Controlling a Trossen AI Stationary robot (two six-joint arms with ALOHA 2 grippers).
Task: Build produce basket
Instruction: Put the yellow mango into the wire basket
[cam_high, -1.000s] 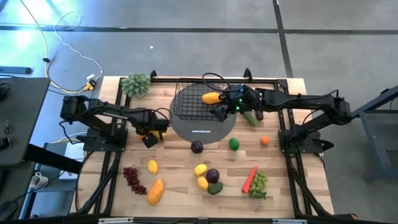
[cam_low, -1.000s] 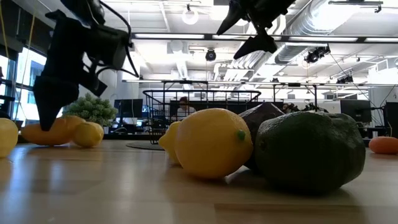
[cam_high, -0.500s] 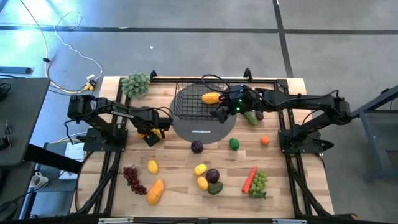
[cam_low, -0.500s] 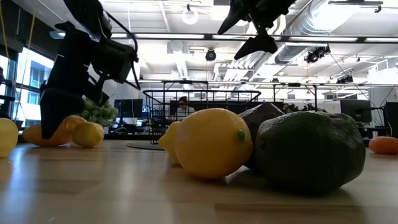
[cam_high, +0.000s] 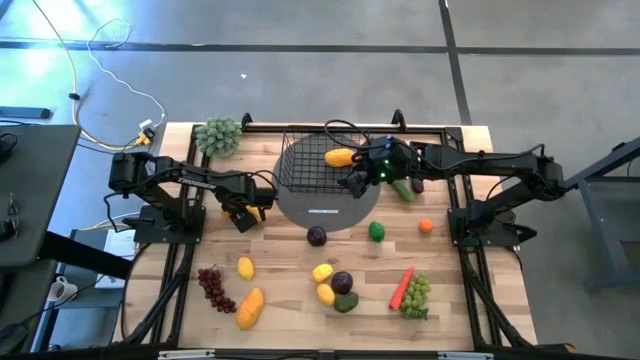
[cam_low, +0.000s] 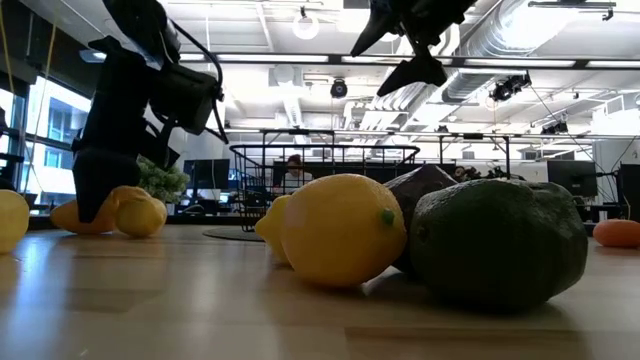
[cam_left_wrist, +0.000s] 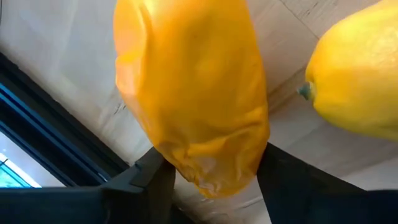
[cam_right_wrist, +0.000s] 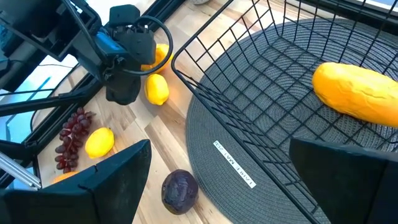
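The black wire basket (cam_high: 300, 165) stands on a grey round mat at the far middle, with one orange mango (cam_high: 340, 157) lying in it. My left gripper (cam_high: 243, 218) points down left of the mat, shut on a second orange mango (cam_left_wrist: 193, 81) that lies on the table next to a yellow lemon (cam_left_wrist: 354, 81). My right gripper (cam_high: 355, 182) is open and empty, hovering above the basket's near right corner. It also shows in the right wrist view (cam_right_wrist: 217, 180). My left gripper pinches one end of the orange mango (cam_left_wrist: 186, 168) between its two fingers. The fingers come from above, pointing down, and lie across the mango. The mango lies on the table, its other end reaching out past the fingers.
A pale green bushy cluster (cam_high: 218, 133) sits at the far left corner. A cucumber (cam_high: 403, 188) lies right of the basket. Near the front lie a plum (cam_high: 317, 236), lemons (cam_high: 322, 272), purple grapes (cam_high: 213, 288), another mango (cam_high: 250, 308), a carrot (cam_high: 402, 288) and green grapes (cam_high: 417, 295).
My left gripper has come down over the orange mango beside the lemon, moving a little toward the basket. The mango and the lemon have stayed on the table.
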